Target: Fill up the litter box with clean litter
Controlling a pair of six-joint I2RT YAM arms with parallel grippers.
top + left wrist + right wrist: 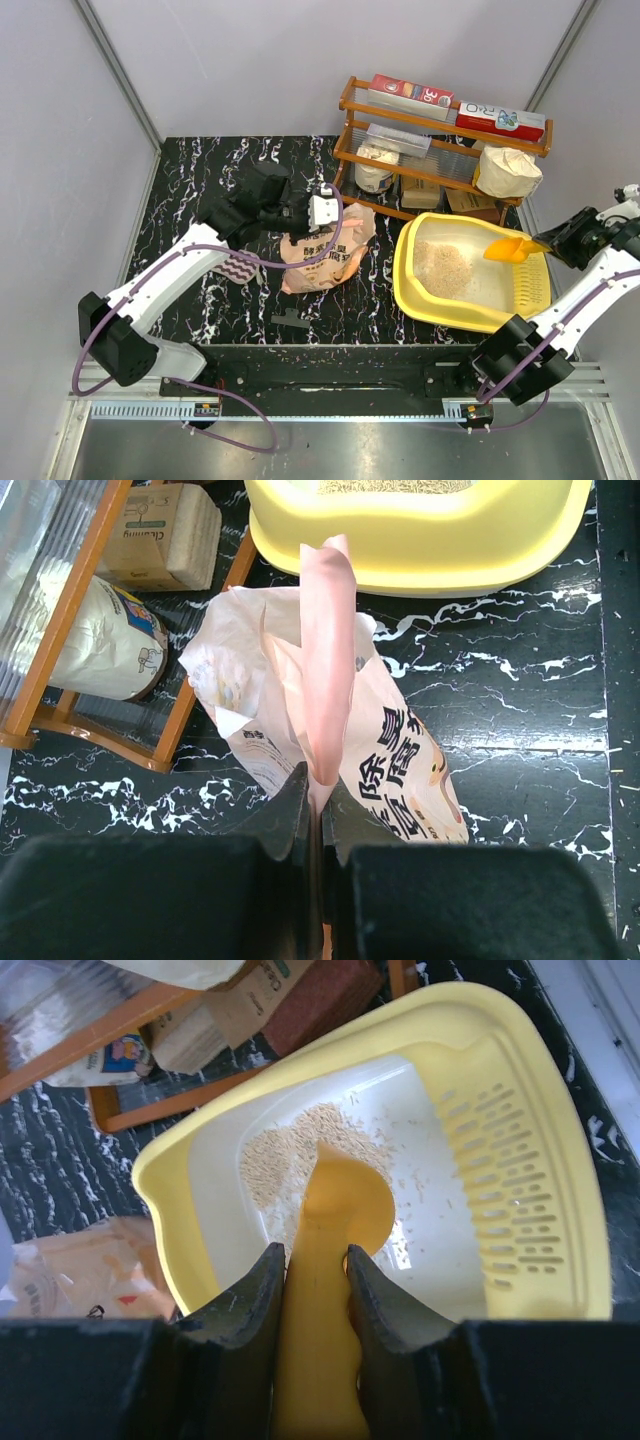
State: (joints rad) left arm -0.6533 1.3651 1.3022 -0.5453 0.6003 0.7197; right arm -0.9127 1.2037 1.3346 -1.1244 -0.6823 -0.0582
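Both tools held something, left tool [318,785] the bag [400,770] beside the litter box [402,272], right tool [312,1256] the scoop [342,1195] above it, so you needed a high, steady lift.

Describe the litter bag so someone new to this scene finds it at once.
Start at the wooden shelf at the back of the table; in front of its left end, left of the yellow litter box, lies the litter bag. It is peach-orange with dark Chinese writing, its top pinched by the left gripper, unlike the shelf's white sack.
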